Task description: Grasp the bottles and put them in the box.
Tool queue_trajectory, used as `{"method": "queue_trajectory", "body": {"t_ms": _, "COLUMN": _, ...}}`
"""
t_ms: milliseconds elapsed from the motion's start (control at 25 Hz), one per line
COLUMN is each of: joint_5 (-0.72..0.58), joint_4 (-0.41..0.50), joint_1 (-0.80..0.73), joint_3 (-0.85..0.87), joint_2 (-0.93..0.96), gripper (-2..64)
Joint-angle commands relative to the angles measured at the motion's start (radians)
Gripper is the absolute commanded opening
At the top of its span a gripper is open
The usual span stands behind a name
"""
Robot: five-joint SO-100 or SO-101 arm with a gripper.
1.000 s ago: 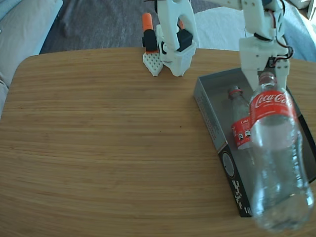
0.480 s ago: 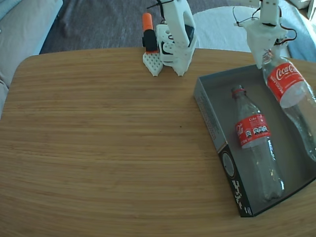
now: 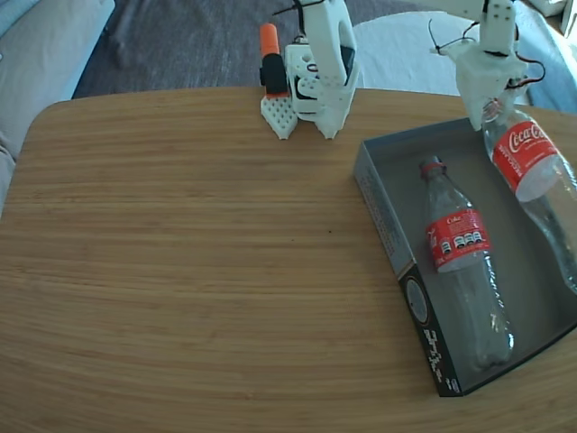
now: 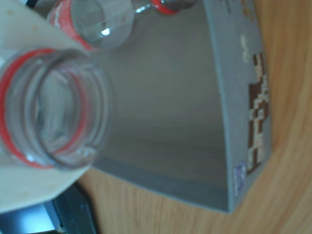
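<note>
Cardboard box [image 3: 383, 221] sits on the wooden table [image 3: 180, 262], at its right side in the fixed view. One cola bottle [image 3: 462, 262] lies flat inside the box, near the box's left wall, neck toward the far end. Second cola bottle [image 3: 532, 180] slants over the box's right part, neck up at the far end, base running out of frame. Gripper [image 3: 491, 106] is at that bottle's neck, jaws pinching it. Wrist view: open bottle mouth w/ red ring [image 4: 51, 109] close up, grey box floor [image 4: 165, 112] behind it.
</note>
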Motion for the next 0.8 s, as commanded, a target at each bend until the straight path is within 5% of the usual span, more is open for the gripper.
{"method": "queue_trajectory", "body": {"t_ms": 0, "joint_5": -0.003, "joint_4": -0.009, "joint_1": 0.011, "joint_3": -0.112, "joint_2": -0.044, "gripper": -0.3}}
{"method": "queue_trajectory", "body": {"t_ms": 320, "joint_5": -0.003, "joint_4": -0.011, "joint_1": 0.057, "joint_3": -0.311, "joint_2": -0.288, "gripper": -0.3}}
{"method": "queue_trajectory", "body": {"t_ms": 760, "joint_5": -0.003, "joint_4": -0.015, "joint_1": 0.074, "joint_3": -0.285, "joint_2": -0.310, "gripper": 3.9}}
